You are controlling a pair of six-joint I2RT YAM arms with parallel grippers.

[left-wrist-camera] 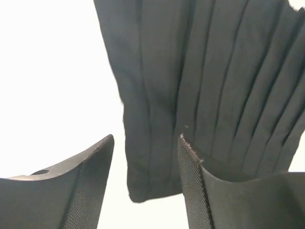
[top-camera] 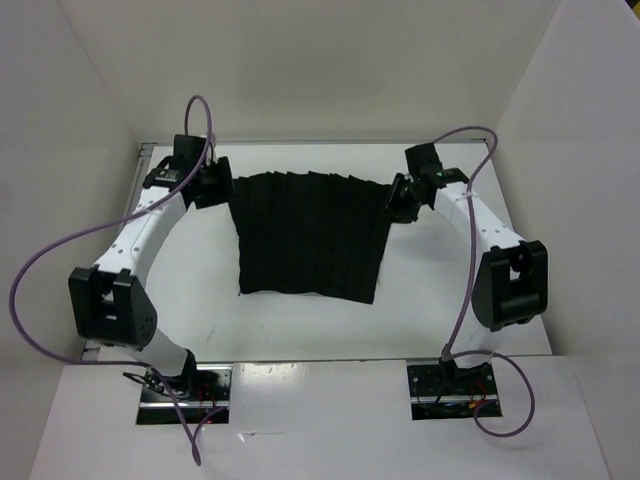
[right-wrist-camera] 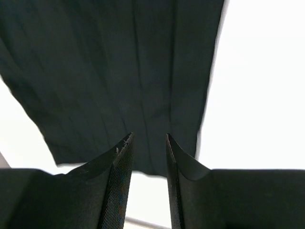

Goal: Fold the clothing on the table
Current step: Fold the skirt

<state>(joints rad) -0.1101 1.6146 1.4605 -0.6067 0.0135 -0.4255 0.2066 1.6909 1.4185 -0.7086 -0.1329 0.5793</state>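
The black pleated clothing lies flat on the white table, its pleats running front to back. My left gripper stands open at the garment's far left corner, and in the left wrist view the clothing lies beyond the jaw tips, loose. At the far right corner my right gripper is open too. In the right wrist view the jaws hang over the clothing's edge with a gap between them and nothing clamped.
White upright walls close in the table on the left, back and right. Purple cables loop from both arms. Bare tabletop shows in front of the garment.
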